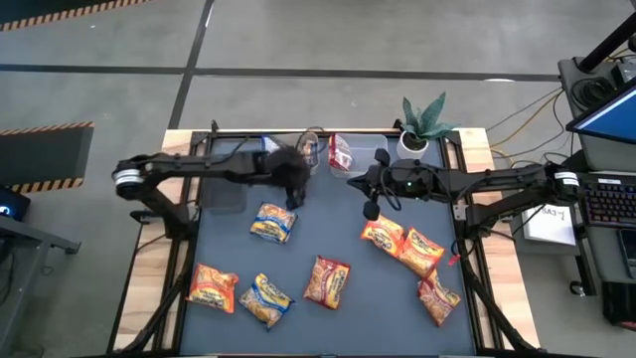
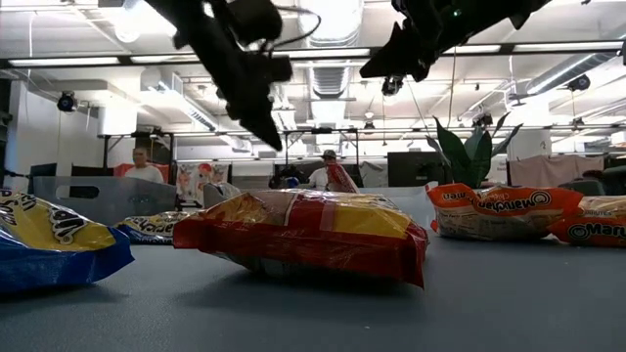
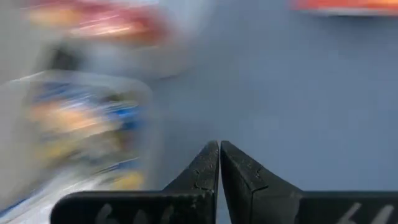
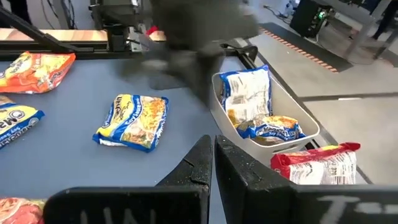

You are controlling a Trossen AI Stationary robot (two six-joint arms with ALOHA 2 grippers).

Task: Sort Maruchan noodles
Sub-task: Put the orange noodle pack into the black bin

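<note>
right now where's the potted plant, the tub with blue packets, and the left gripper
potted plant (image 1: 425,121), high view, on its leaves
clear tub (image 4: 219,99), right wrist view, on its near wall
left gripper (image 3: 219,149), left wrist view, at its shut fingertips

A grey floor (image 1: 328,40) with dark seams surrounds the table; yellow-and-black hazard tape (image 1: 45,127) marks it at the left. A potted plant (image 1: 425,121) stands at the table's far edge. To the right sits a desk with a keyboard (image 1: 608,202) and a monitor (image 1: 608,119). Across the room, a white ceiling carries long strip lights (image 2: 68,61) and ducting. Two people (image 2: 144,164) are visible far back among office furniture.
</note>
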